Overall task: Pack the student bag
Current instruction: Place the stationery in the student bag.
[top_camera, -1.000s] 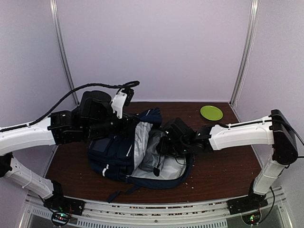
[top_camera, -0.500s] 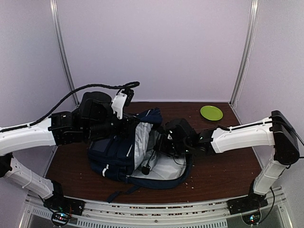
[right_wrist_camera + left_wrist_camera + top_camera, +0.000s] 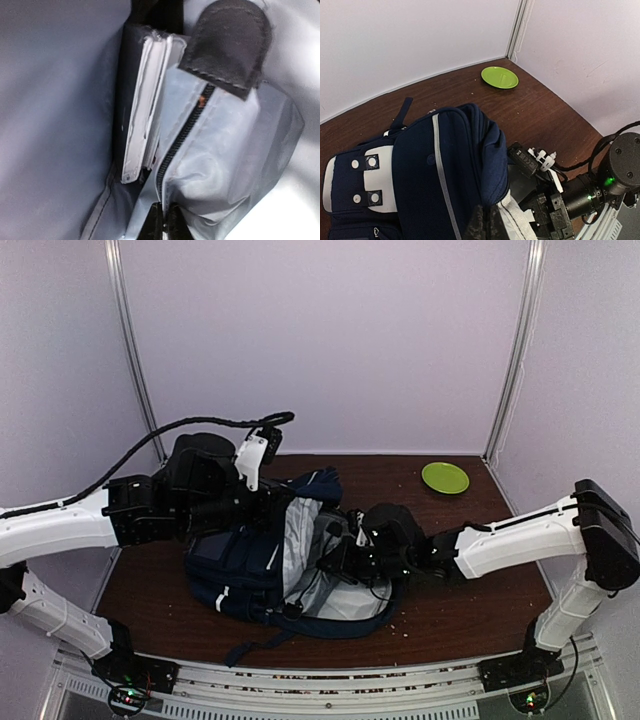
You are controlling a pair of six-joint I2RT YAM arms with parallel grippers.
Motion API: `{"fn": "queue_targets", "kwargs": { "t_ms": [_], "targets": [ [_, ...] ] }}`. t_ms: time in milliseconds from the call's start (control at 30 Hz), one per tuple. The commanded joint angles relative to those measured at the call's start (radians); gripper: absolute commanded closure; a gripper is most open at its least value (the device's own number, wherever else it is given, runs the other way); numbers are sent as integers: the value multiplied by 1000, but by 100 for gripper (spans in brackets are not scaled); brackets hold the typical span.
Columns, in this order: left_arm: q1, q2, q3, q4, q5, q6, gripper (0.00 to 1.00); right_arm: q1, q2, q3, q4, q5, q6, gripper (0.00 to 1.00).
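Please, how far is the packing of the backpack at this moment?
Done: a book stands inside the backpack, beside a grey inner pocket. In hand: the left tool pinches the backpack's rim, holding it open; the right tool is shut deep inside, at the pocket's zip. Left: pulling the right arm out and closing the backpack, which gapes. A green plate lies apart on the table.

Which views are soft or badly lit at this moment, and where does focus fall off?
Top external: even light, no glare, slightly soft overall on the backpack. Left wrist: backpack and green plate sharp, left gripper at the bottom edge blurred. Right wrist: bright inside the grey lining, washed out to white at the lower right; book edge fairly sharp, right gripper blurred.
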Motion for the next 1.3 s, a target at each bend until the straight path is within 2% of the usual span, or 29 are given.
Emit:
{"fn": "queue_targets", "kwargs": {
  "t_ms": [0,33,100,167,233,400,533,633,733,833,900,1000,1100,1267],
  "targets": [
    [8,-3,0,57,-31,-1,100,10,-29,-5,-15,-8,-25,78],
    [8,-2,0,57,-30,0,100,9,-55,-1,-36,11,-46,72],
    [8,-2,-1,58,-30,2,100,9,-113,10,-114,49,-87,53],
    [8,-2,-1,57,-31,5,100,8,-161,33,-200,89,-129,42],
    [8,1,-1,57,-31,7,100,6,-199,58,-289,134,-162,36],
    [8,12,1,59,-19,8,100,-11,-215,39,-369,171,-163,31],
    [8,18,2,53,-6,6,100,-16,-154,10,-285,117,-105,29],
    [8,20,0,50,-1,-2,100,-32,-88,-18,-106,44,-39,29],
    [7,20,2,47,13,-9,100,-34,-25,32,-120,51,-35,30],
    [6,18,2,40,15,-10,100,-38,27,88,-150,58,-41,36],
    [7,20,2,37,17,-10,100,-47,42,90,-169,77,-39,51],
    [6,25,1,32,28,-13,100,-60,19,38,-101,100,-18,79],
    [5,27,1,31,42,-13,100,-72,-14,4,-4,93,-27,99],
    [2,26,9,31,64,1,100,-90,-40,15,76,109,-63,100]
  ]
}}
